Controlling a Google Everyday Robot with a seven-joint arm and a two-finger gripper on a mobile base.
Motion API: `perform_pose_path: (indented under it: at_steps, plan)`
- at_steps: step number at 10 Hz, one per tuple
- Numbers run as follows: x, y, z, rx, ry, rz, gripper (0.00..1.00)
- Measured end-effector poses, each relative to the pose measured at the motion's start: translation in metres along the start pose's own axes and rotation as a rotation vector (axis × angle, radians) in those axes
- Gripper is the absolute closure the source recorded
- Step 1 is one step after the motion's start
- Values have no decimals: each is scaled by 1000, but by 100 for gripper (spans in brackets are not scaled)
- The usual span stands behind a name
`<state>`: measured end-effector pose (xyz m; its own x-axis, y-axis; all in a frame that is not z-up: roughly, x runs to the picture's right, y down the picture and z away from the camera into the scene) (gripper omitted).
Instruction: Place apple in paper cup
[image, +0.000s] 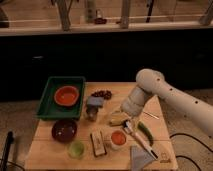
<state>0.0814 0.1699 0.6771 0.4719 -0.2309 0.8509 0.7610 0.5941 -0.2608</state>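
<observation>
The paper cup (118, 144) is a small white cup standing near the front of the wooden table (50, 131). The orange-red apple (118, 137) sits in its mouth and fills the rim. My gripper (128, 125) hangs from the white arm (150, 85), which reaches in from the right. The gripper is just above and to the right of the cup, close to the apple. It does not touch the apple.
A green tray (47, 102) at the back left holds an orange bowl (67, 95). Dark red grapes (102, 93), a maroon bowl (64, 129), a pale green cup (76, 148), a green vegetable (145, 131), a white utensil (144, 146) and a grey cloth (140, 159) lie around the cup.
</observation>
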Motion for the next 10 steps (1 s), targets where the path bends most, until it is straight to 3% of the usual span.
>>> perform_pose_path:
  at_steps: [10]
  plan:
    - [8,12,-13,6,-25,-6,20]
